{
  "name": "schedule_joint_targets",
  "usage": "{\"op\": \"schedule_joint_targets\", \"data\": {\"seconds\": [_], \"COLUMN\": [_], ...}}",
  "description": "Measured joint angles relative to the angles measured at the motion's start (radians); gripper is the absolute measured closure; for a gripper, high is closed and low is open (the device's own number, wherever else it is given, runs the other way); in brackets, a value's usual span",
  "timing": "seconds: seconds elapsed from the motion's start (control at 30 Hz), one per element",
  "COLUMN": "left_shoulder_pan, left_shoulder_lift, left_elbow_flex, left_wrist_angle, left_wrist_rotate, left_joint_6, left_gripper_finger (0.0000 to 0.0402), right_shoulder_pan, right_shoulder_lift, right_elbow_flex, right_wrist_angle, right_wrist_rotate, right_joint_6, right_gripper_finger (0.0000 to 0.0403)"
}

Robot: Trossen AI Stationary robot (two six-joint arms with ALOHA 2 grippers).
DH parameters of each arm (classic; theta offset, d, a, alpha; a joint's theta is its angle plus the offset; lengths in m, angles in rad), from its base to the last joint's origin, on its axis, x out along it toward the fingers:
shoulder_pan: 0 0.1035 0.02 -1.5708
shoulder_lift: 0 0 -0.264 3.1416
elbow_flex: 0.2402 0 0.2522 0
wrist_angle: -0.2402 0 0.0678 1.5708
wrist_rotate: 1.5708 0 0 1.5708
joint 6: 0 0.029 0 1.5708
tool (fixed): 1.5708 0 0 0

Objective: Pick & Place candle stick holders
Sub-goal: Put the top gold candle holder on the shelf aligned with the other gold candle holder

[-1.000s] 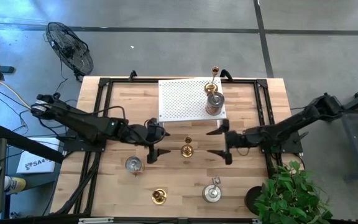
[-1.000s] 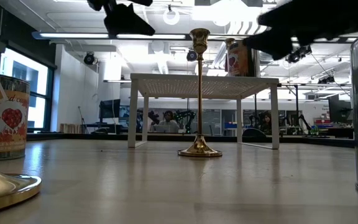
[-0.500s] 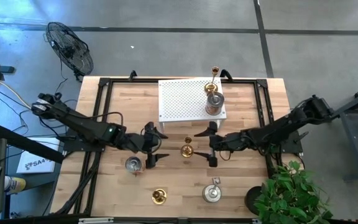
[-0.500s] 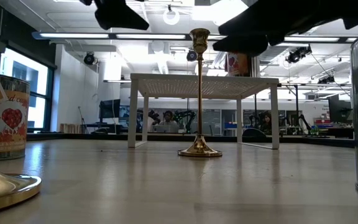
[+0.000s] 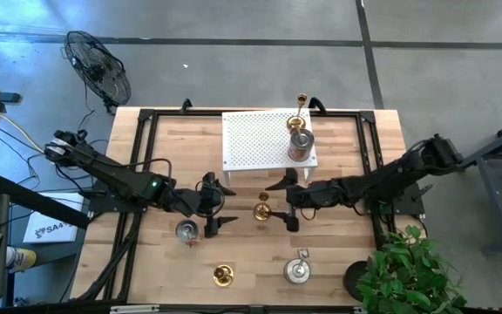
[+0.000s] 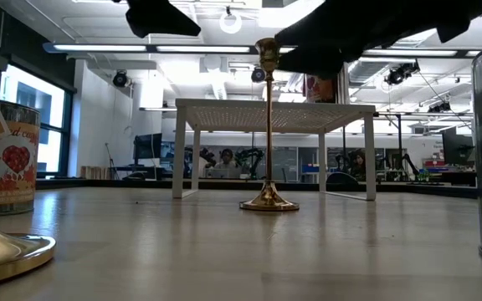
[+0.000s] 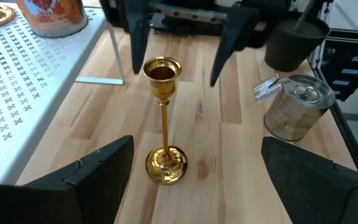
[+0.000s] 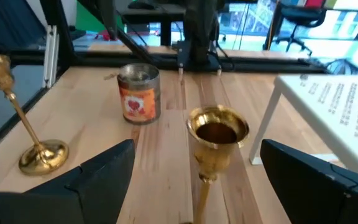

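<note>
A slim gold candlestick (image 5: 262,210) stands on its round base at mid-table. My right gripper (image 5: 274,202) is open and reaches in from the table's right. Its fingers stand on either side of the candlestick's cup (image 8: 217,132) without touching it. My left gripper (image 5: 224,207) is open on the candlestick's left, pointing at the candlestick (image 7: 164,124) with a gap between. A red-labelled cup holder (image 5: 187,231), a second gold candlestick (image 5: 223,276) and a silvery holder (image 5: 297,270) stand nearer the front edge. One more of each, a candlestick (image 5: 301,106) and a cup holder (image 5: 301,144), sit on the white rack (image 5: 260,139).
The white perforated rack (image 6: 274,107) stands on legs at the table's far middle, just behind the grippers. A black frame (image 5: 142,157) borders the tabletop. A potted plant (image 5: 403,270) is at the front right corner, and a fan (image 5: 98,65) stands on the floor beyond the far left corner.
My right gripper has travelled toward the table's left, staying open, until its fingers flank the middle candlestick's cup. My left gripper has swung a little toward the near edge and then kept still. The candlestick has not moved.
</note>
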Motion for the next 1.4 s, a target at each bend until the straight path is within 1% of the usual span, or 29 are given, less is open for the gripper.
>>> {"op": "schedule_joint_targets", "data": {"seconds": [0.3, 0.5, 0.7, 0.8, 1.0, 1.2, 1.4], "left_shoulder_pan": [0.0, 0.0, 0.0, 0.0, 0.001, 0.0, 0.001], "left_shoulder_lift": [0.001, 0.003, 0.027, 0.042, 0.058, 0.083, 0.126], "left_elbow_flex": [0.0, 0.0, 0.003, 0.0, 0.002, 0.001, 0.001], "left_wrist_angle": [-0.009, -0.007, 0.01, 0.009, 0.032, 0.032, 0.078], "left_wrist_rotate": [0.0, 0.01, 0.016, -0.005, -0.016, -0.082, -0.124], "left_joint_6": [0.002, 0.002, 0.002, 0.002, 0.002, 0.006, 0.006], "left_gripper_finger": [0.0055, 0.0055, 0.0055, 0.0055, 0.0055, 0.0055, 0.0055], "right_shoulder_pan": [-0.009, -0.009, -0.035, -0.05, -0.053, -0.053, -0.053], "right_shoulder_lift": [0.011, 0.011, 0.011, 0.011, 0.012, 0.012, 0.012], "right_elbow_flex": [0.0, 0.0, 0.0, -0.001, -0.001, -0.001, -0.001], "right_wrist_angle": [0.01, 0.013, 0.018, 0.027, 0.034, 0.034, 0.038], "right_wrist_rotate": [-0.017, -0.022, -0.034, -0.083, -0.083, -0.101, -0.101], "right_joint_6": [-0.001, -0.002, -0.002, -0.002, -0.002, -0.002, -0.002], "right_gripper_finger": [0.0068, 0.01, 0.014, 0.0156, 0.0172, 0.0188, 0.0201]}}
